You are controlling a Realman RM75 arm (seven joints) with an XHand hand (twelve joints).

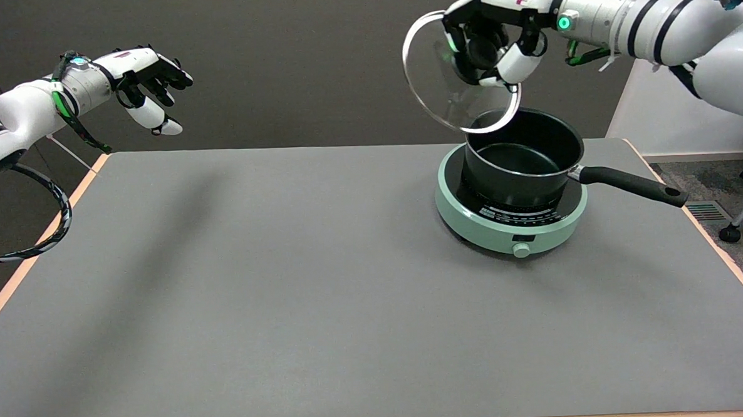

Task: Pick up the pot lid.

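Nearest the camera, well below and in front of the hand, the worktop (pixel 288 312) is a bare grey sheet. Nothing there would cushion a dropped glass lid.

Next back, below the hand and a little nearer than it, a green hotplate (pixel 510 218) carries the pot (pixel 523 164), whose mouth stands open. Its long handle (pixel 634 186) sticks out under the forearm side, toward the worktop's edge.

Above the pot the right hand (pixel 496 43) holds the lid (pixel 441 74), with fingers (pixel 519 61) curled round the dark knob at its middle. The lid is lifted clear and tilted steeply, almost on edge, its face turned away from the palm. In this view its lower rim overlaps the pot's far rim; whether they touch or the lid hangs just above cannot be told.

The risks, as I judge them:
- The hold is on the knob alone, and the tilted lid hangs to one side of it. It could twist or slip through the fingers and fall onto the pot or hotplate.
- If the hand sinks or swings toward the pot, the low rim may strike the pot's rim and lever the lid loose.
- A low sweep of the arm might catch the handle and drag the pot off the hotplate.
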